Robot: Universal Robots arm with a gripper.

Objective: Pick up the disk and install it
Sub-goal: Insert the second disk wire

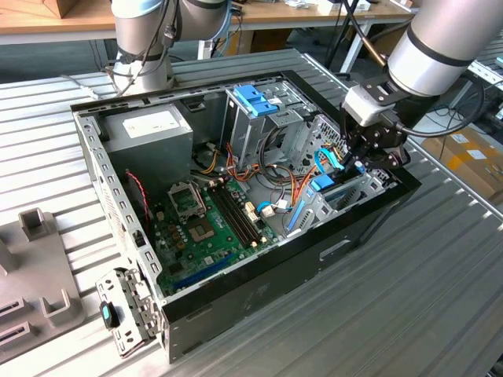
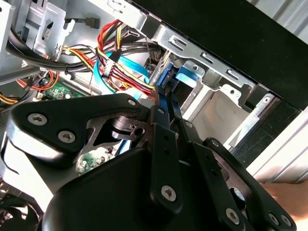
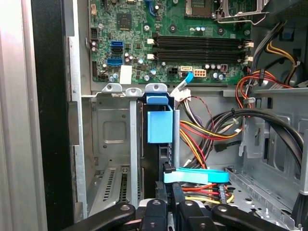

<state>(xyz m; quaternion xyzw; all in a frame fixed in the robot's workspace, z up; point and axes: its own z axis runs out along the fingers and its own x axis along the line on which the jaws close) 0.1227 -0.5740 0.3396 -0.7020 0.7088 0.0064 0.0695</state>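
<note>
The tool (image 1: 357,161) grips the disk (image 3: 159,144) edge-on, seated in the drive bay (image 3: 115,139) of the open computer case (image 1: 259,290)

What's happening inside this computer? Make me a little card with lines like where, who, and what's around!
where: open computer case lying on a ribbed metal table
gripper: the gripper is down at the drive bay, on the exterior view's right
disk: the disk stands on edge in the bay, blue rail showing
around: green motherboard, coloured cables, grey power-supply box
</note>
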